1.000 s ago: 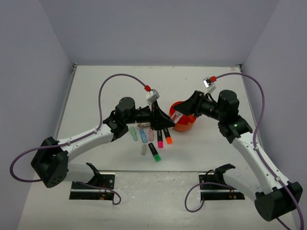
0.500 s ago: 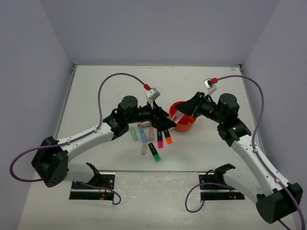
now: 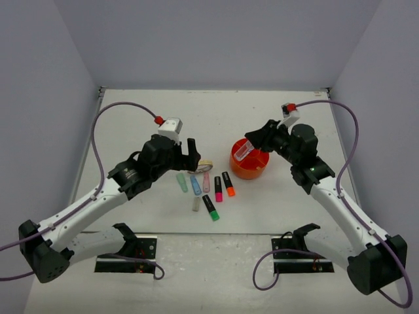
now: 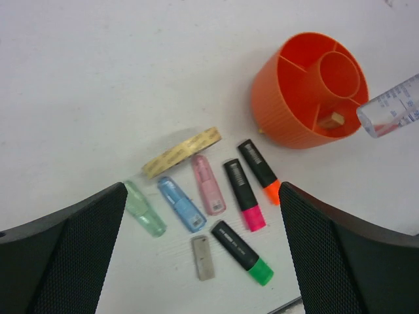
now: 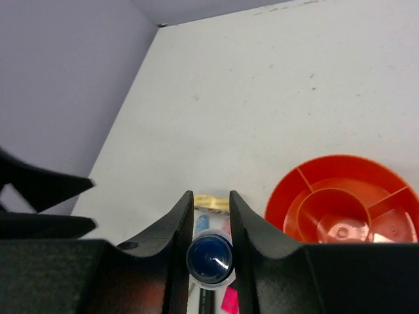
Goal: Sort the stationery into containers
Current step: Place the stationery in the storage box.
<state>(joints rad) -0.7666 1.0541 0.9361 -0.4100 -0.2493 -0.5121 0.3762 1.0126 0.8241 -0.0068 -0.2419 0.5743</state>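
Since a second ago the left arm has drawn back from the right pincer toward the left of the top view. The left pincer (image 3: pixel 191 156) has gone from nearly closed to wide open; it holds nothing and hangs over the white surface (image 3: pixel 144 111) near the cream tape roll (image 3: pixel 204 166).

The right pincer (image 5: pixel 209 196) has narrowed and now grips a clear plastic pen with a dark blue end (image 5: pixel 209 257). The pen is tilted over the upper left rim of the round orange plastic desk organiser (image 3: pixel 253 173), right of centre in the top view. Whether pen and rim touch I cannot tell. A small tan piece (image 4: pixel 332 120) lies in one outer compartment.

The markers lie left of the organiser, near centre, just below the tape roll. Five are side by side:
- the pastel green marker (image 4: pixel 145 209)
- the pastel blue marker (image 4: pixel 181 204)
- the pastel pink marker (image 4: pixel 208 185)
- the black marker with a pink cap (image 4: pixel 243 203)
- the black marker with an orange cap (image 4: pixel 260 171)

Lower in the frame lie the short grey marker (image 4: pixel 203 258) and the black marker with a green cap (image 4: pixel 242 253).
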